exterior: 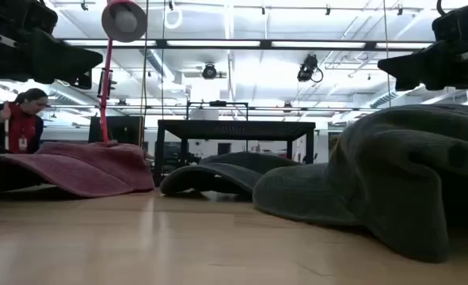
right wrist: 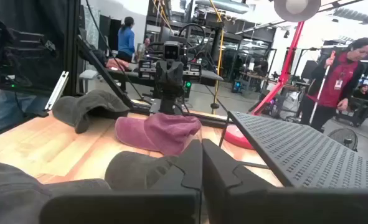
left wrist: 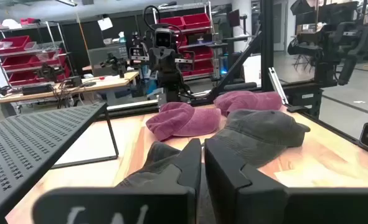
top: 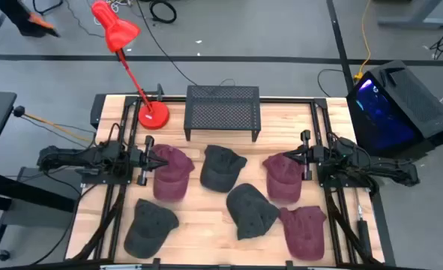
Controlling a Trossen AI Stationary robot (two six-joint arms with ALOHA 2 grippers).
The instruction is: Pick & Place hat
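Six hats (top: 222, 166) lie on the table (top: 199, 225), mesh rack (top: 222, 109) beside them.

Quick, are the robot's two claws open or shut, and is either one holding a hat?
Left end effector: shut, holding nothing.
Right end effector: shut, holding nothing.

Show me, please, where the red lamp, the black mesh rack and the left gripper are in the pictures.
red lamp (top: 154, 114): high view, on its round base.
black mesh rack (top: 222, 109): high view, middle of its perforated top.
left gripper (top: 151, 160): high view, between its shut fingertips, at the maroon cap's edge.
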